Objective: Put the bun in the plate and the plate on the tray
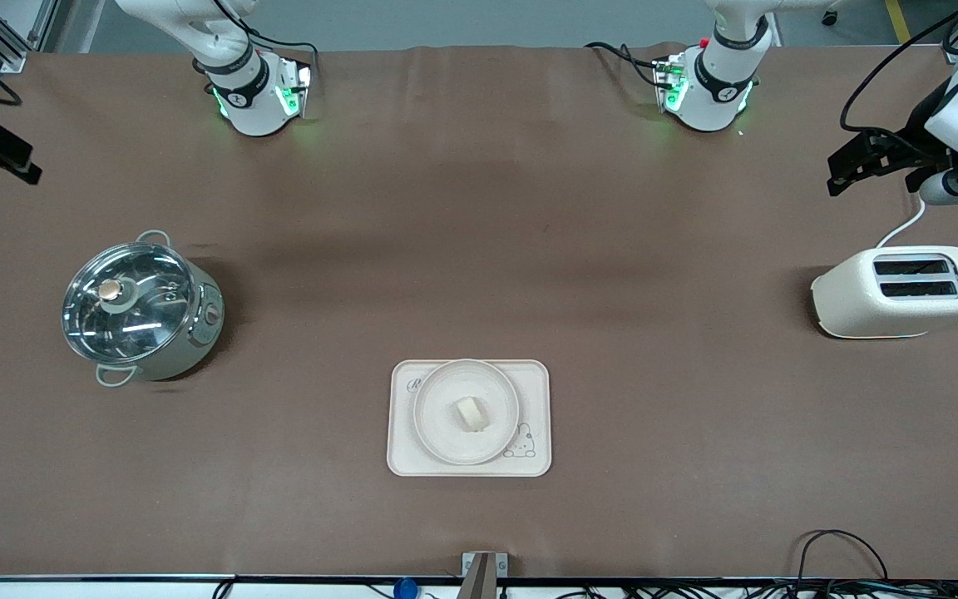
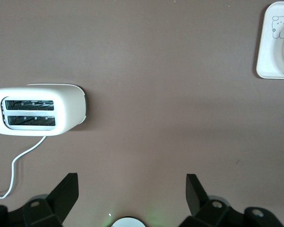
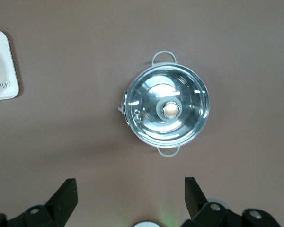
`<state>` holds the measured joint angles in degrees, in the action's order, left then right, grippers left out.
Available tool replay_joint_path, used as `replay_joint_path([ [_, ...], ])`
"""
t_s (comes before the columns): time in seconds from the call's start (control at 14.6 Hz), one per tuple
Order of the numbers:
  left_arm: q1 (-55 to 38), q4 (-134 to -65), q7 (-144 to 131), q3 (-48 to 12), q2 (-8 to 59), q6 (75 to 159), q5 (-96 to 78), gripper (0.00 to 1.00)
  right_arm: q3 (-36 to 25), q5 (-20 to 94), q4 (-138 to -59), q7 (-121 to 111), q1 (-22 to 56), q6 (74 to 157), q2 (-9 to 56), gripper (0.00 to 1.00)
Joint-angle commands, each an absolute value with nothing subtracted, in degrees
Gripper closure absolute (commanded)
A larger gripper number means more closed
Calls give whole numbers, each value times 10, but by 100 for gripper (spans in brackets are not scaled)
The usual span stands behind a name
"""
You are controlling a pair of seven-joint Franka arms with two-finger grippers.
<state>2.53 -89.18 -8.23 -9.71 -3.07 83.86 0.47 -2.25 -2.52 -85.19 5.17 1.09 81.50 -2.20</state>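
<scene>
While the left arm waits and the right arm moves high above the table, the bun [image 1: 471, 413] lies in the middle of the plate [image 1: 437, 424], and the plate sits on the tray [image 1: 402, 453]. The tray rests in the near half of the table [image 1: 479, 249], about midway between the two ends. Its bunny drawing shows at the near corner toward the left arm's end, next to the plate's rim.

Left gripper [image 2: 132, 189]: up in the air over bare table, fingers spread wide, holding nothing. Its wrist view takes in the toaster [image 2: 38, 109] with two slots up and a white cord trailing off, plus a corner of the tray [image 2: 267, 56].

Right gripper [image 3: 131, 190]: also aloft over bare table, fingers spread wide, empty. Its wrist view looks down on the pot [image 3: 166, 107], glass lid on, knob centered, two loop handles; a corner of the tray [image 3: 4, 61] is visible.

In the front view, the pot [image 1: 142, 312] stands toward the right arm's end and the toaster [image 1: 899, 291] toward the left arm's end, both farther from the camera than the tray and well apart from it.
</scene>
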Motion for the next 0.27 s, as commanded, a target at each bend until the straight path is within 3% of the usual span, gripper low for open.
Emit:
replay_joint_path([
  [0.0,25,-882,-76,-98,-33,828,4,0,-11,-35,-879,48,3,848,-32,0],
  [0.21,25,-882,-76,-99,-33,826,4,0,-10,-34,-879,49,13,850,-31,0],
])
